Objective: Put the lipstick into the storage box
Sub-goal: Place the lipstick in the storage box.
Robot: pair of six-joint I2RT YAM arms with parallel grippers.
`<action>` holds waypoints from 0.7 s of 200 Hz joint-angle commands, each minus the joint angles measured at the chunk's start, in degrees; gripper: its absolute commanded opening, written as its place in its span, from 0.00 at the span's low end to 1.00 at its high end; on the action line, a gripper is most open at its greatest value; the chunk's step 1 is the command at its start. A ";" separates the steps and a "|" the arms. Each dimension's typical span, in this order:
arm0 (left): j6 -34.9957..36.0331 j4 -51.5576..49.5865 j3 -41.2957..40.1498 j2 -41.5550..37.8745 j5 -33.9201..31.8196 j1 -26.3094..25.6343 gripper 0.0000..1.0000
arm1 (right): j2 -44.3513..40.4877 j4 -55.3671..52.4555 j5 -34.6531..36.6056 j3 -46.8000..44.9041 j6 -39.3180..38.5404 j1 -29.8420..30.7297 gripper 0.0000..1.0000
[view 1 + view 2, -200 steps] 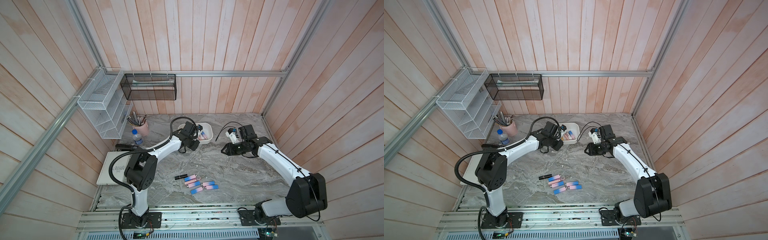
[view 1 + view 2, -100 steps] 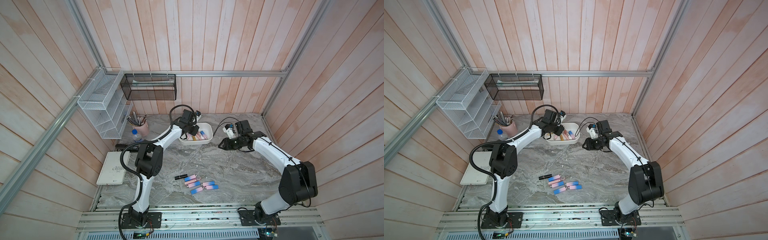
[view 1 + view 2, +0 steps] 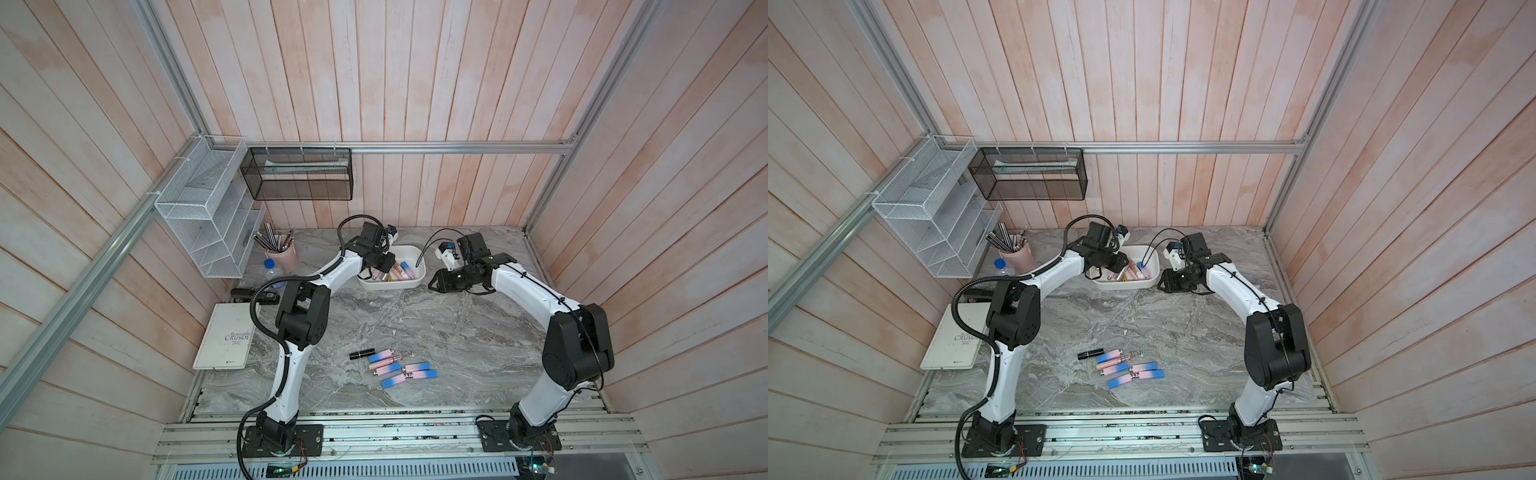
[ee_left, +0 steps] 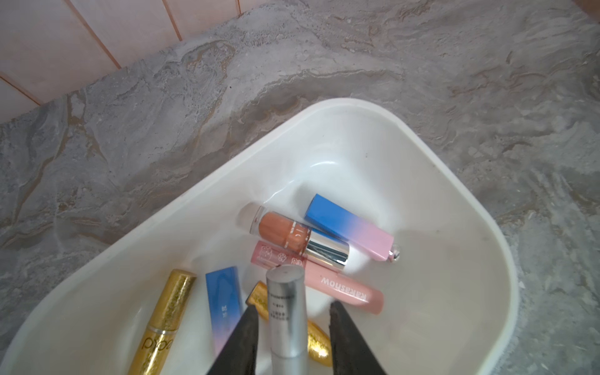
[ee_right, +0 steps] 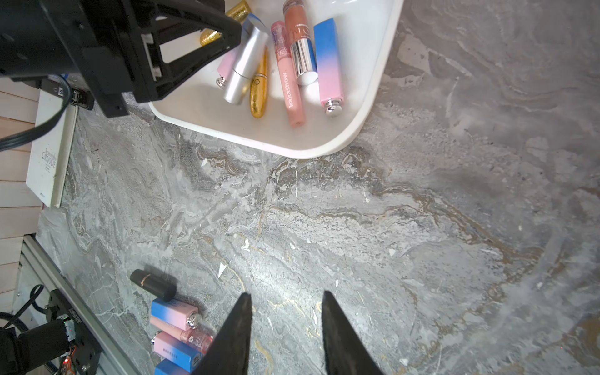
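1. The left gripper (image 4: 293, 306) is keeping its two black jaws apart around a shiny silver lipstick tube (image 4: 285, 324). A gap is showing on each side, so nothing is squeezing it.
2. The tube is lying inside the shallow white plastic storage box (image 4: 357, 104), resting on other lipsticks (image 4: 344, 305) there.
3. The right gripper (image 5: 286, 293) is hanging over the grey marble table (image 5: 357, 227) near the box, with its jaws apart and empty, likely waiting its turn.
4. Blue-and-pink lipsticks (image 5: 173, 310) are lying well apart from the box, so the job is not finished.

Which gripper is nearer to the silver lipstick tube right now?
Left. The left gripper is over the storage box, its jaws open on either side of the silver lipstick. The right gripper is outside the box, beside its short end.
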 commanded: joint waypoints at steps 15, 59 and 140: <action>-1.65 2.16 0.58 -3.26 1.28 0.84 0.62 | 0.59 -1.55 2.02 1.35 -0.95 0.85 0.38; 0.06 1.36 -7.06 -14.31 0.15 1.68 0.69 | -0.77 -2.77 3.53 -0.01 -1.69 1.36 0.38; -9.52 3.39 -47.60 -41.53 -0.23 -1.78 0.62 | -3.09 -2.33 3.75 -3.86 -2.45 3.09 0.38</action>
